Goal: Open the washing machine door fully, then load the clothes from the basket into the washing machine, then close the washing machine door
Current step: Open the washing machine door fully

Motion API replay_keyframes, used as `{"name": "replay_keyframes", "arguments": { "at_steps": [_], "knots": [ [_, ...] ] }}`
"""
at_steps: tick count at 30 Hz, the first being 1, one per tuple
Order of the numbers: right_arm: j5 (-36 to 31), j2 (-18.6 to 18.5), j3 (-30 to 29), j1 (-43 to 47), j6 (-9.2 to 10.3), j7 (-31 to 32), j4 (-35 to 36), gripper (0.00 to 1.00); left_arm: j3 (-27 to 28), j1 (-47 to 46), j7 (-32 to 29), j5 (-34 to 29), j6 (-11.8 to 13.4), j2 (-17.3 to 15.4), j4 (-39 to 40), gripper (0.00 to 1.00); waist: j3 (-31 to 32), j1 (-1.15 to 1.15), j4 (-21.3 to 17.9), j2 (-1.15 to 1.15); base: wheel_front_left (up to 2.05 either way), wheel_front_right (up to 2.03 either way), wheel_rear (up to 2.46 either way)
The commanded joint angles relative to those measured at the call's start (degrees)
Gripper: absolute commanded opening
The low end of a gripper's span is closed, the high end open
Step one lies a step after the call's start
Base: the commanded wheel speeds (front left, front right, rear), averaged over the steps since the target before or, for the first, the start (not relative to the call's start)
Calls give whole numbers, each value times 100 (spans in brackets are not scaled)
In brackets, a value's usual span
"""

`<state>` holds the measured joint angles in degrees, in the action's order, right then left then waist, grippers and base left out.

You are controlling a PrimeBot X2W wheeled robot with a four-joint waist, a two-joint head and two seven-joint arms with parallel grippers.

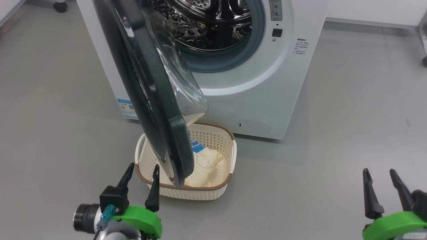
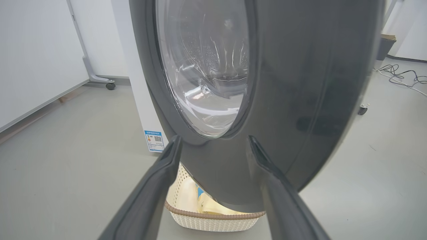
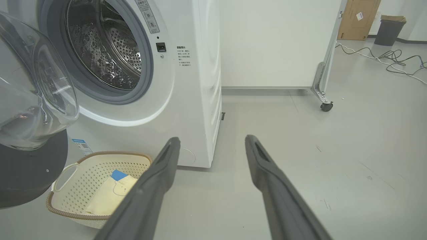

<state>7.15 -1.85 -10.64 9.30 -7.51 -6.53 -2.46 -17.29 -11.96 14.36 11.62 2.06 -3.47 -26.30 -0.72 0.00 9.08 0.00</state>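
Your door (image 1: pixel 150 93) is wide open. Your left claw (image 1: pixel 143 165) and right claw (image 1: pixel 379 170) are apart, empty. The clothes (image 1: pixel 206 166) wait in the basket (image 1: pixel 213 189).

the scene is lit brightly and evenly by diffuse light, and shadows are kept soft. a pale shadow is laid on the floor (image 1: pixel 333 140) at the right of the washing machine (image 1: pixel 253 100) and under the basket (image 1: pixel 200 195). small highlights are scattered over the steel drum (image 1: pixel 200 30), and reflections are carried by the glass of the washing machine door (image 2: pixel 206 76). in the wrist views straight edges are bowed, and the near fingers (image 2: pixel 146 196) are rendered slightly soft.
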Motion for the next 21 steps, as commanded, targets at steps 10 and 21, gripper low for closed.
{"name": "replay_keyframes", "arguments": {
  "at_steps": [10, 21],
  "knots": [
    [16, -103, 140, -191, 2, 23, 211, 100, 331, -423, 63, 131, -61, -114, 82, 0, -61, 0, 2, 0, 0, 0, 0],
    [32, -103, 26, -150, 2, 26, 150, 100, 610, -1254, -446, 141, 331, -354, 1795, 0, 36, 0, 70, 0, 0, 0, 0]
  ]
}}
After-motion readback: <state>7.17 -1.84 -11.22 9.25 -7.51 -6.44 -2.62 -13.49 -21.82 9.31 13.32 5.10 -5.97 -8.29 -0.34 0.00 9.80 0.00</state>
